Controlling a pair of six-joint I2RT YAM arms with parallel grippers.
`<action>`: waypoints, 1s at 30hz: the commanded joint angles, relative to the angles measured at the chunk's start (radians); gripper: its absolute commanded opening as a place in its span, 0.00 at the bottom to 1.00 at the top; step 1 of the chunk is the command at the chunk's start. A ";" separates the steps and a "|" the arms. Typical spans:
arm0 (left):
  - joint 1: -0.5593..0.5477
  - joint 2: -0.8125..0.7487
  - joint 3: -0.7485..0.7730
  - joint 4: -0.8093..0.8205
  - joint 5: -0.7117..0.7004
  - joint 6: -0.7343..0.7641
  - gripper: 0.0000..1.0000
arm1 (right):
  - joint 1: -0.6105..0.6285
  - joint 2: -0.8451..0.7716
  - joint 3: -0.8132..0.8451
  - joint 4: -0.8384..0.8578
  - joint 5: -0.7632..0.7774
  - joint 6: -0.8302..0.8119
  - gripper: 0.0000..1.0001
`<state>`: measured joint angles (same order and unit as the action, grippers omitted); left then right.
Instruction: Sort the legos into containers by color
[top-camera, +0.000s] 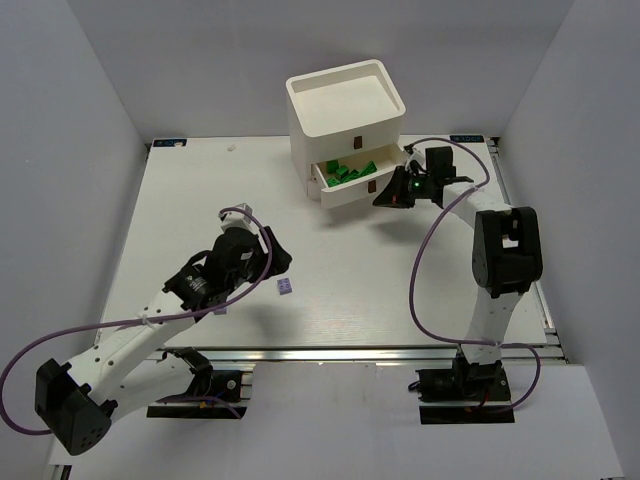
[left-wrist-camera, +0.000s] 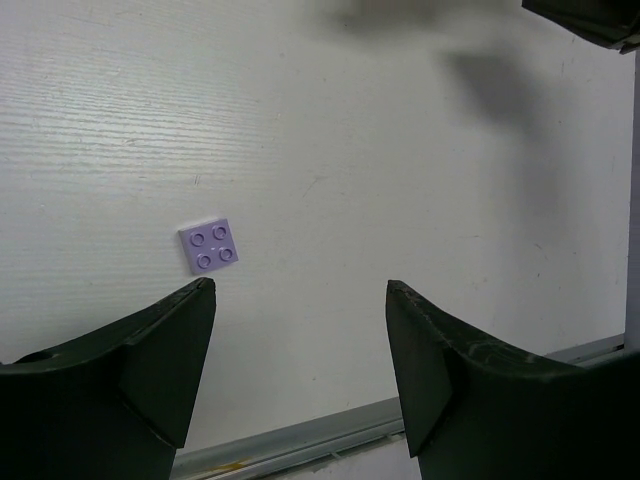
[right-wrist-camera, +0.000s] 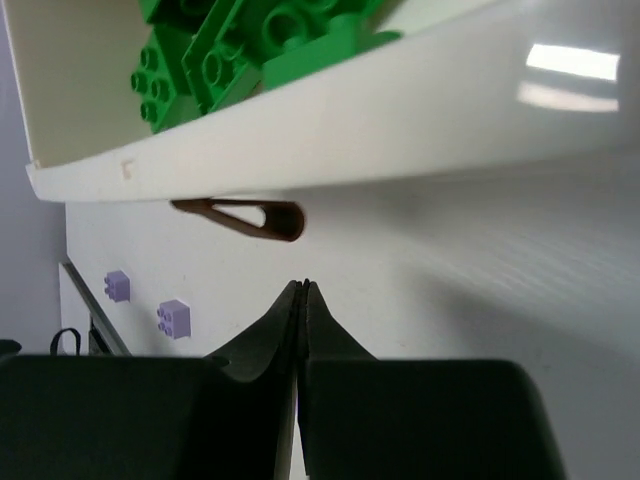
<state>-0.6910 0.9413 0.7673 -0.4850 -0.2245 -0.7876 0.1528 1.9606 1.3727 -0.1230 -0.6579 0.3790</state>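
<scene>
The left end effector (left-wrist-camera: 300, 290) hangs over the worktop (left-wrist-camera: 420, 150) with its two dark fingers spread wide and nothing between them. The purple brick (left-wrist-camera: 210, 246) it seems to be after lies flat, studs up, just beyond the tip of the left-hand finger in the wrist view. That puts it left of centre in that frame, not in the gap. It is a square four-stud piece (so there is no long axis to line up with), and its edges are turned slightly against the line of the fingers. From above, the same brick (top-camera: 286, 287) sits just to the lower right of the left end effector (top-camera: 272, 262). A second purple brick (top-camera: 220, 310) lies further to the lower left, beside that arm. I'd judge the next move needs a small sideways shift to centre the gap over the brick before coming down.

The left arm is by far the nearer. The right end effector (right-wrist-camera: 302, 290) is well apart, up by the chest (top-camera: 345, 100). Its fingers are pressed together on nothing, with the tip just below the brown pull (right-wrist-camera: 240, 217) of the open drawer (right-wrist-camera: 400, 110). I cannot tell whether it touches the pull. Green bricks (right-wrist-camera: 230, 50) lie piled in that drawer.
</scene>
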 joint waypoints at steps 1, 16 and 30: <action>-0.005 -0.026 -0.008 0.014 -0.003 -0.007 0.78 | 0.034 -0.074 -0.027 0.057 -0.002 -0.045 0.00; -0.005 -0.038 -0.002 -0.007 -0.016 -0.012 0.79 | 0.168 -0.065 -0.015 0.334 0.268 -0.086 0.00; -0.005 -0.050 -0.008 -0.015 -0.019 -0.015 0.78 | 0.217 0.000 0.108 0.422 0.256 -0.130 0.00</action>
<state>-0.6910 0.9131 0.7666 -0.4934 -0.2283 -0.7959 0.3687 1.9633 1.4246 0.1585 -0.4236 0.2928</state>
